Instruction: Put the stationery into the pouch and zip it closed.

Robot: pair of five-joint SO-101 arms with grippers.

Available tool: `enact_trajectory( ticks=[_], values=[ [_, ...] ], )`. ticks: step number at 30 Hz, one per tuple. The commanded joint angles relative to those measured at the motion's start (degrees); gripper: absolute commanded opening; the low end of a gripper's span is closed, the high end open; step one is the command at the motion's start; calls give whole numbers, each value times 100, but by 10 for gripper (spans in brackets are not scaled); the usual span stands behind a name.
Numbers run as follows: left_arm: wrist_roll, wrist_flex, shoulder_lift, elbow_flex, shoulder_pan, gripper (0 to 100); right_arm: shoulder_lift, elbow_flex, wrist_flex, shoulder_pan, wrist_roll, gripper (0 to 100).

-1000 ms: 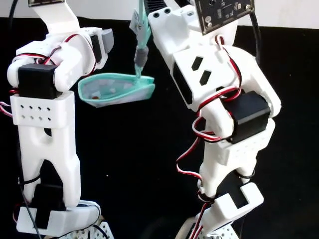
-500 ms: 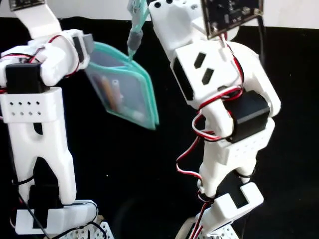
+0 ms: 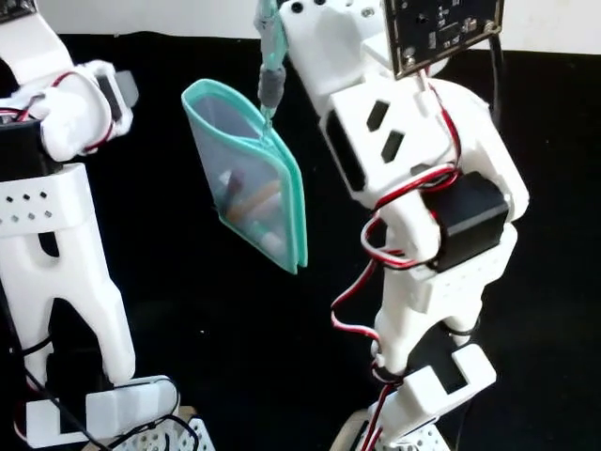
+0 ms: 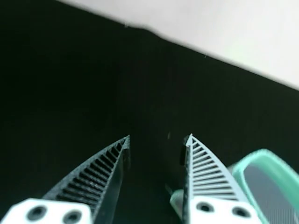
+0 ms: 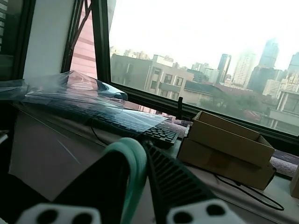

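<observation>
The teal pouch (image 3: pixel 249 178) hangs in the air from its zipper strap (image 3: pixel 270 56), with stationery (image 3: pixel 249 202) showing through its clear side. My right gripper (image 5: pixel 140 149) is shut on that teal strap (image 5: pixel 131 154), up at the top edge of the high view. The left arm (image 3: pixel 56 188) stands to the left of the pouch and apart from it. My left gripper (image 4: pixel 158 137) is open with nothing between its fingers, and the pouch's teal rim (image 4: pixel 261 163) lies just beside one finger.
A black cloth (image 3: pixel 207 329) covers the table under the pouch. The right arm's white body (image 3: pixel 404 160) rises close to the pouch's right side. Beyond the right gripper are cardboard boxes (image 5: pixel 224 144) and a keyboard under plastic (image 5: pixel 117 121) by a window.
The left gripper has let go of the pouch and drawn away to the left. The pouch has swung from lying level to hanging by its strap from the right gripper.
</observation>
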Motion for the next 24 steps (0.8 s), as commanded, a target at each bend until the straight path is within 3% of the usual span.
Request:
enact_trajectory(
  ticks=[1, 8, 17, 24],
  values=[
    [-53, 563, -470, -110, -31, 203, -277, -127, -171, -321, 79, 5],
    [-26, 1345, -1516, 48, 259, 200, -259, -127, -215, -567, 79, 5],
    [-18, 1345, -3029, 2237, 1666, 203, -259, -119, -426, -620, 70, 5],
    [422, 818, -3653, 2818, 2360, 204, -251, -119, -409, -857, 62, 5]
  ],
)
